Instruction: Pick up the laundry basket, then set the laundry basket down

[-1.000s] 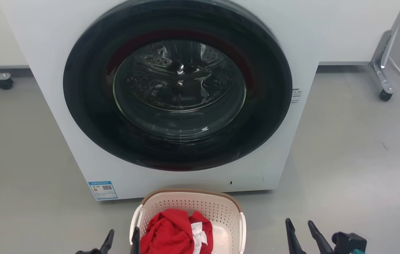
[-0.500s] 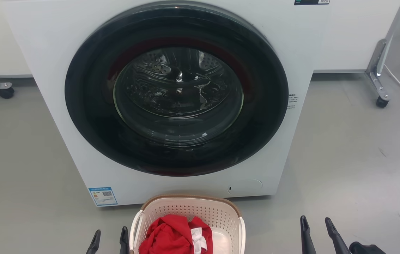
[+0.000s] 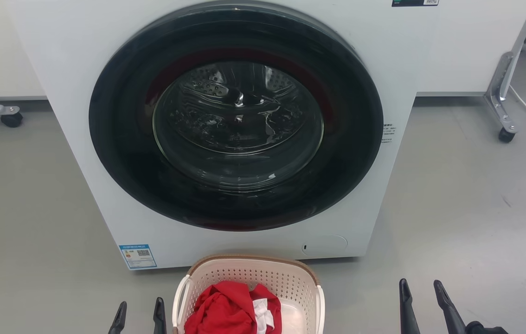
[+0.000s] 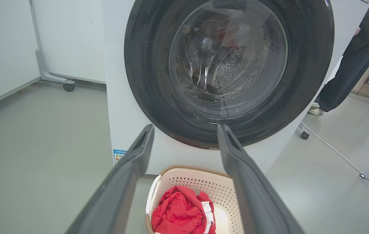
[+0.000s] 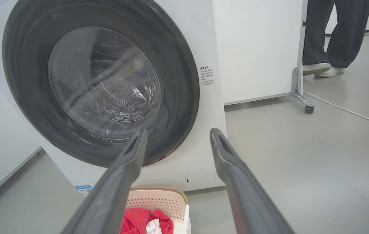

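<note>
We can read no words outright. On the washing machine (image 3: 244, 246) we see a blue sticker (image 3: 137, 255) with a QR code, fine black print (image 3: 388, 133) beside the door (image 3: 237, 116), and a dark label (image 3: 414, 3) at the top, all too small to read.

Laundry basket (image 3: 249, 273) sits before washing machine (image 3: 82, 139).

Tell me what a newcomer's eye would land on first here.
The washing machine with its big dark round door, shut, takes up most of the head view. Right before it on the grey floor sits the laundry basket, holding a red garment. The left hand and right hand flank the basket, both open and holding nothing.
</note>
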